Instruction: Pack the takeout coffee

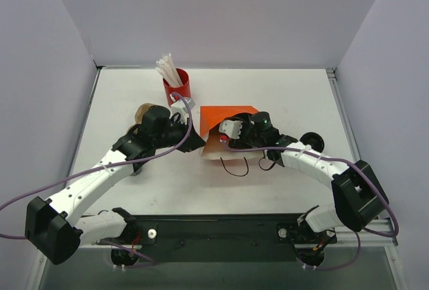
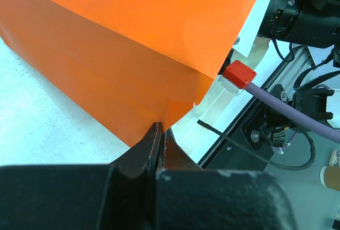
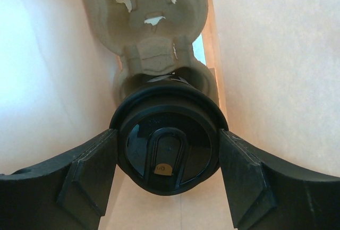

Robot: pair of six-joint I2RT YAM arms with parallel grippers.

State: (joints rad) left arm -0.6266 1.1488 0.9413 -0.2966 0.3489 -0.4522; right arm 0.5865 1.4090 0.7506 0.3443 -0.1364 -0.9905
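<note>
An orange paper bag (image 1: 228, 117) lies on its side mid-table, its mouth toward me. My left gripper (image 1: 198, 144) is shut on the bag's left edge; the left wrist view shows the closed fingers (image 2: 151, 145) pinching the orange paper (image 2: 122, 54). My right gripper (image 1: 226, 131) reaches into the bag's mouth. In the right wrist view its fingers (image 3: 90, 161) are closing on both sides of a coffee cup's black lid (image 3: 167, 145). That cup sits in a grey pulp carrier (image 3: 143, 12) inside the bag. A second black-lidded cup (image 1: 312, 141) stands beside my right forearm.
A red cup of white sticks (image 1: 177, 86) stands behind the bag. A brown round thing (image 1: 142, 111) is partly hidden behind my left arm. The bag's black handle loops (image 1: 234, 167) lie toward me. Grey walls enclose the table on three sides.
</note>
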